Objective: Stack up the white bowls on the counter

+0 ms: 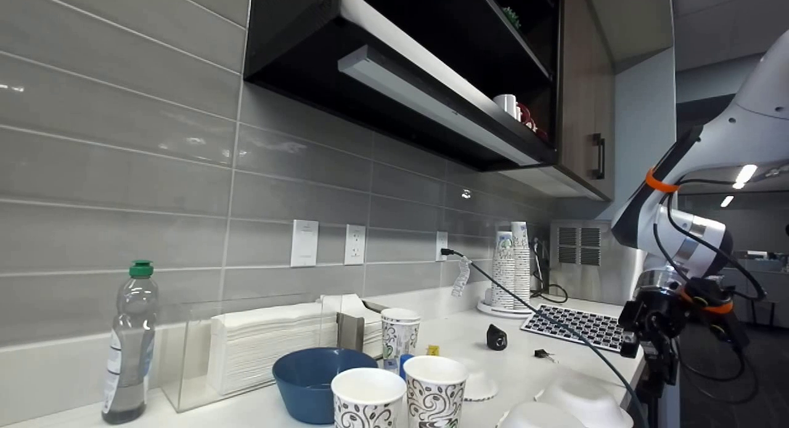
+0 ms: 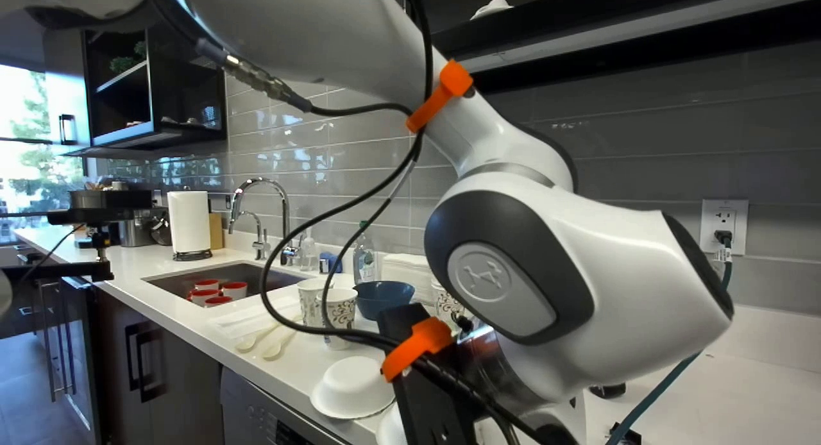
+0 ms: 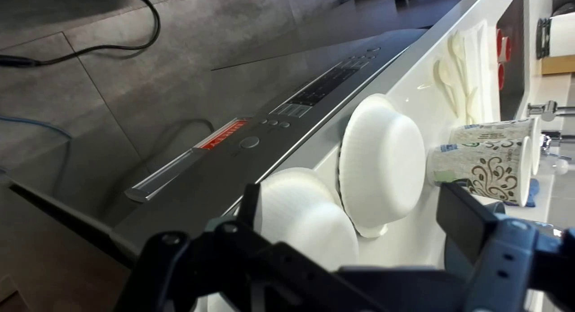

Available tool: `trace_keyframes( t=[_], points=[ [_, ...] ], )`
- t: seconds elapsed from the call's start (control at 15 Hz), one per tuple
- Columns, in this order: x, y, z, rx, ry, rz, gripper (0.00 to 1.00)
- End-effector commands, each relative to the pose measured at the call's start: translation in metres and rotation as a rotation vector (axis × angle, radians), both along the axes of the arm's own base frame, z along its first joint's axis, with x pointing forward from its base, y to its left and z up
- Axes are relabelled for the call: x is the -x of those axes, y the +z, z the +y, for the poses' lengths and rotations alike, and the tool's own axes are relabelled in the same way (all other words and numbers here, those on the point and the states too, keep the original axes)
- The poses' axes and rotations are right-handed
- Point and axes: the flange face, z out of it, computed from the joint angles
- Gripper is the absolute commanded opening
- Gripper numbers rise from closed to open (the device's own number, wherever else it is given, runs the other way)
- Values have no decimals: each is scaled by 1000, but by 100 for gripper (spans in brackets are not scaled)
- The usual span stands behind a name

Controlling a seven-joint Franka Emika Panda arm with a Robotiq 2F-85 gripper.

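Observation:
Two white bowls lie upside down near the front edge of the counter [image 1: 511,369]. In the wrist view the farther bowl [image 3: 382,163] stands apart from the gripper, with a white rim piece sticking out beneath it. The nearer bowl [image 3: 314,226] overlaps it in view and sits by the left fingertip; contact cannot be told. In an exterior view these bowls show at the bottom right [image 1: 585,400]. In an exterior view one bowl [image 2: 353,387] shows and another [image 2: 389,426] is mostly hidden by the arm. My gripper [image 3: 355,211] is open and empty, its fingers wide apart.
Speckled cups [image 1: 434,391] and a dark-blue bowl [image 1: 320,378] stand beside the bowls. A cable [image 1: 555,323] crosses the counter past a checkered board. Plastic spoons [image 2: 276,342] and a sink with red mugs [image 2: 218,294] lie farther along. A dishwasher [image 3: 269,136] is below the edge.

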Motion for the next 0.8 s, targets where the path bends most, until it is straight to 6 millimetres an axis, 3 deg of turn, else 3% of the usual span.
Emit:
trace_keyframes(
  t=[0.0, 0.73],
  points=[
    [-8, -21, -20, -79, 32, -26, 100],
    [-8, -75, -47, -234, -100, -76, 100]
  ],
)
